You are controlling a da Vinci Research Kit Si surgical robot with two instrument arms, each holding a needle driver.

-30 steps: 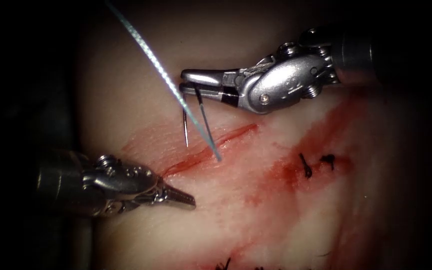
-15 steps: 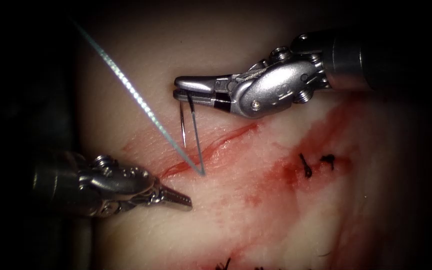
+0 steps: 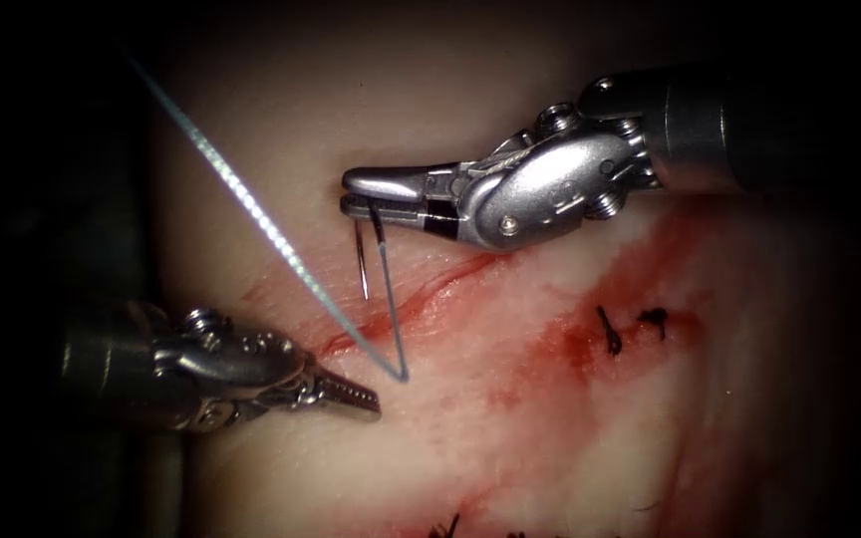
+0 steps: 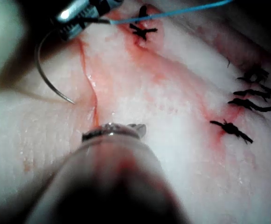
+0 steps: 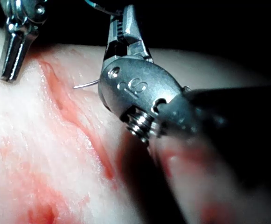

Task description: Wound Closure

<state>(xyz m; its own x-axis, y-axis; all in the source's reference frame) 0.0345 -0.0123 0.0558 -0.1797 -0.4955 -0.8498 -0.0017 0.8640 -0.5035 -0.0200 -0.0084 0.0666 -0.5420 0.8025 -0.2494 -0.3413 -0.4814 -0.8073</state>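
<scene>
The left tool (image 3: 351, 396) comes in low from the left, its shaft nearly level, jaws closed on nothing, tips resting over the tissue (image 3: 510, 428) just below the cut's (image 3: 421, 299) lower end. The thread (image 3: 251, 214) runs slanting down from the upper left to the needle's (image 3: 388, 289) swaged end. The right tool (image 3: 376, 191) reaches in from the upper right, wrist angled leftward, jaws clamped on the needle near its swaged end; the curve hangs above the cut, out of the tissue.
</scene>
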